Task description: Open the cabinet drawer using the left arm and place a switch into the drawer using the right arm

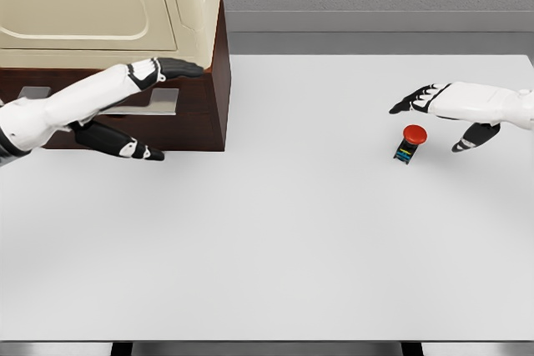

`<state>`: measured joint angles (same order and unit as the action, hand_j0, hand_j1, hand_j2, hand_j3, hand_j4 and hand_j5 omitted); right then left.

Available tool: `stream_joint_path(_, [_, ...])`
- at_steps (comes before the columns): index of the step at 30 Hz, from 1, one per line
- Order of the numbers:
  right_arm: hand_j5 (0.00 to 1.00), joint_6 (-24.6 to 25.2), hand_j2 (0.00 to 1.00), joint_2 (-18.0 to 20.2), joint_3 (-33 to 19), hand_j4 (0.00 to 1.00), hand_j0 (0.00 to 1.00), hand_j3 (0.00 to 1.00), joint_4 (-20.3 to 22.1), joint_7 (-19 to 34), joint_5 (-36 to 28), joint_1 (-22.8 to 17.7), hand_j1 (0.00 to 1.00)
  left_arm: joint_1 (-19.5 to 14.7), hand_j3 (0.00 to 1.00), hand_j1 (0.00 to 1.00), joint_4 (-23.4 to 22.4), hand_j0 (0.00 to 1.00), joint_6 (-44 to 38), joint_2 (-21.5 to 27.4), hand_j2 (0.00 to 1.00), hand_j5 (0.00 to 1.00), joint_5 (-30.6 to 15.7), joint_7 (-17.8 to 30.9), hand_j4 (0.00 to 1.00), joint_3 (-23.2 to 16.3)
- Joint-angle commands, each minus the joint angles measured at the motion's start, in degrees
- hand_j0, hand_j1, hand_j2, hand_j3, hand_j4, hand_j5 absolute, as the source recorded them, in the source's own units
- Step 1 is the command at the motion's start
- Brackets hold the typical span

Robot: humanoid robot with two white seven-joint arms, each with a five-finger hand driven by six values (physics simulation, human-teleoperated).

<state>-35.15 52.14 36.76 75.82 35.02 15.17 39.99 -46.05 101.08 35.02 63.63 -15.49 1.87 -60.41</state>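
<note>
A cream cabinet [125,6] on a dark brown base stands at the table's back left. Its drawer front [200,114] carries a flat grey handle [158,102] and looks closed. My left hand [146,106] is at that handle, fingers spread: the upper fingers [179,67] reach above it and the thumb [138,150] hangs below, gripping nothing. The switch [410,142], a red mushroom button on a small dark body, stands on the table at the right. My right hand [438,118] hovers just right of and above it, fingers open and apart from it.
The white table [275,231] stretches wide in front of the cabinet and the switch. Its front edge runs along the bottom of the view. A grey wall lies behind.
</note>
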Motion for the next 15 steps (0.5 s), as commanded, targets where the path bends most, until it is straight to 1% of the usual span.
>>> stream_joint_path(1, [1.00,0.15,1.00,0.06,-0.11,1.00,1.00,1.00,0.03,-0.02,-0.32,0.00,1.00,-0.09,1.00,1.00,0.00,1.00,-0.02,0.53,1.00,1.00,-0.42,-0.03,1.00,-0.67])
stream_joint_path(3, [1.00,0.15,1.00,0.06,-0.20,1.00,1.00,1.00,-0.06,-0.02,-0.58,0.00,1.00,-0.09,1.00,1.00,0.00,1.00,-0.02,0.88,1.00,1.00,0.02,-0.03,1.00,-0.76])
stream_joint_path(5, [1.00,0.15,1.00,0.24,-0.11,1.00,1.00,1.00,-0.24,-0.02,-0.49,-0.18,1.00,-0.53,1.00,1.00,0.00,1.00,-0.02,2.46,1.00,1.00,0.02,-0.12,1.00,-0.67])
stream_joint_path(6, [1.00,0.15,1.00,0.06,-0.11,1.00,1.00,1.00,-1.91,-0.02,-0.49,-0.09,1.00,-0.79,1.00,1.00,0.00,1.00,-0.02,2.46,1.00,1.00,0.10,-0.20,1.00,-0.59])
stream_joint_path(7, [1.00,0.15,1.00,-0.02,0.06,1.00,1.00,1.00,-2.43,-0.02,-0.49,-0.09,1.00,-3.25,1.00,1.00,0.09,1.00,-0.02,2.98,1.00,1.00,-0.25,-0.64,1.00,-0.23])
stream_joint_path(8, [1.00,0.15,1.00,-0.29,0.77,1.00,1.00,1.00,-2.52,-0.02,-0.49,0.00,1.00,-4.92,1.00,1.00,0.09,1.00,-0.02,3.51,1.00,1.00,-0.51,-0.20,1.00,-0.32])
stream_joint_path(9, [1.00,0.15,1.00,-0.46,0.77,1.00,1.00,1.00,-2.87,-0.02,-0.49,-0.09,1.00,-5.10,1.00,1.00,0.09,1.00,-0.02,3.51,1.00,1.00,-0.60,1.63,1.00,-0.41])
stream_joint_path(11, [1.00,0.15,1.00,-2.04,0.94,1.00,1.00,1.00,-4.10,-0.02,-0.41,-0.09,1.00,-5.98,1.00,1.00,0.09,1.00,-0.02,3.51,1.00,1.00,-2.36,14.73,1.00,-0.41])
stream_joint_path(12, [1.00,0.15,1.00,-2.49,1.64,1.00,1.00,1.00,-4.54,-0.02,-0.32,0.00,1.00,-6.42,1.00,1.00,0.09,1.00,-0.02,3.95,1.00,1.00,-3.14,18.16,1.00,-0.41])
stream_joint_path(14, [1.00,0.15,1.00,-3.80,1.91,1.00,1.00,1.00,-4.98,-0.02,-0.23,0.18,1.00,-9.32,1.00,1.00,0.09,1.00,-0.02,5.89,1.00,1.00,-6.49,27.12,1.00,-0.41])
stream_joint_path(15, [1.00,0.15,1.00,-4.16,1.91,1.00,1.00,1.00,-5.60,-0.02,-0.23,0.26,1.00,-9.32,1.00,1.00,0.09,1.00,-0.02,6.24,1.00,1.00,-7.28,27.83,1.00,-0.50])
